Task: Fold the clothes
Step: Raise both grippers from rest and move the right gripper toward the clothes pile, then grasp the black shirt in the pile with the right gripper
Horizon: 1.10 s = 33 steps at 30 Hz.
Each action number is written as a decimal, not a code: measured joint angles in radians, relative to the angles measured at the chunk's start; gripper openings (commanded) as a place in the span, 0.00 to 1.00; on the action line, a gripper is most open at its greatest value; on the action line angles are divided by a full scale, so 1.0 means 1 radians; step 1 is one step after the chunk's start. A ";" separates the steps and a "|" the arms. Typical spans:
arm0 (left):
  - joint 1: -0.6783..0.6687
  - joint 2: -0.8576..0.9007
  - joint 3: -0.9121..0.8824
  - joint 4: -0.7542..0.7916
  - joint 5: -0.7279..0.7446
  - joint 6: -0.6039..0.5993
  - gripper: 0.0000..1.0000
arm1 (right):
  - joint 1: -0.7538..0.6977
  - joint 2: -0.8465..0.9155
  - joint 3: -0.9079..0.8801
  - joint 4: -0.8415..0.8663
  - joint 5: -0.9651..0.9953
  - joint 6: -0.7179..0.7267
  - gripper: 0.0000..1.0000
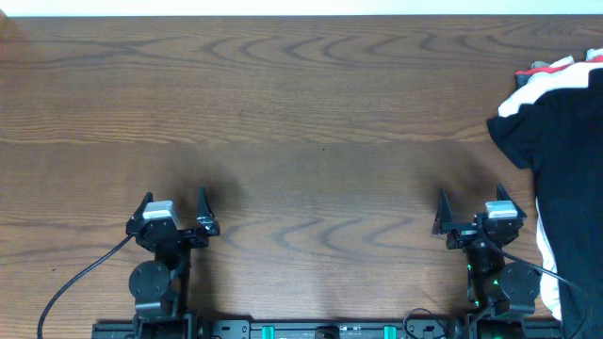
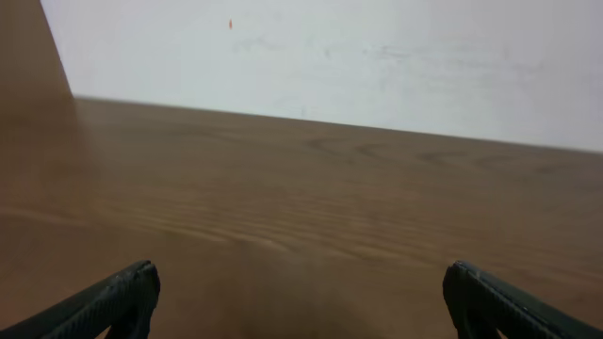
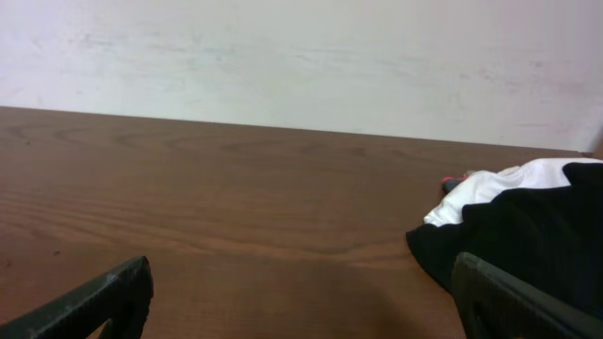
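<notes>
1. Well, at the far left the left claw (image 1: 174, 196) is held well above the wooden surface (image 1: 311, 113), near its front edge. It is released, its two dark fingers spread wide with nothing between them.
2. In the left wrist view those fingers (image 2: 113, 299) frame only wood grain, with a pale wall (image 2: 377, 56) beyond the surface's far edge.
3. A black cable (image 1: 75, 282) curves from the left claw's wrist toward the lower left corner.
4. Between the two arms lies plain brown grain (with a soft shadow by each claw).
5. Further right, the right claw (image 1: 472, 194) mirrors the left: raised, near the front edge, released, grasping nothing.
6. At the right edge lies the black shirt (image 1: 556, 160), crumpled and running out of view. It is close beside the right arm and apart from the claw's fingertips; whether it touches the arm I cannot tell.
7. White cloth (image 1: 542, 80) shows at the shirt's far end, touching it, with a small red bit (image 3: 452, 179) beside it (too small to identify).
</notes>
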 measured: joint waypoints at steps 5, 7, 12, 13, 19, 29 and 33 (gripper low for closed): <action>0.000 0.025 0.002 0.001 0.035 -0.136 0.98 | 0.000 0.000 0.000 0.000 -0.008 0.000 0.99; 0.000 0.041 0.002 0.003 0.066 -0.180 0.98 | 0.000 0.000 0.000 0.001 -0.017 0.008 0.99; 0.000 0.108 0.007 0.008 0.208 -0.241 0.98 | 0.000 0.004 0.000 0.004 -0.033 0.194 0.99; 0.000 0.127 0.009 0.007 0.248 -0.247 0.98 | 0.000 0.008 0.000 0.004 -0.037 0.237 0.99; 0.000 0.199 0.046 -0.040 0.396 -0.275 0.98 | 0.000 0.037 0.001 0.036 -0.205 0.357 0.99; 0.000 0.437 0.579 -0.397 0.325 -0.217 0.98 | 0.000 0.325 0.367 -0.168 -0.311 0.319 0.99; 0.000 0.612 0.770 -0.582 0.248 -0.201 0.98 | 0.000 0.552 0.599 -0.331 -0.297 0.308 0.99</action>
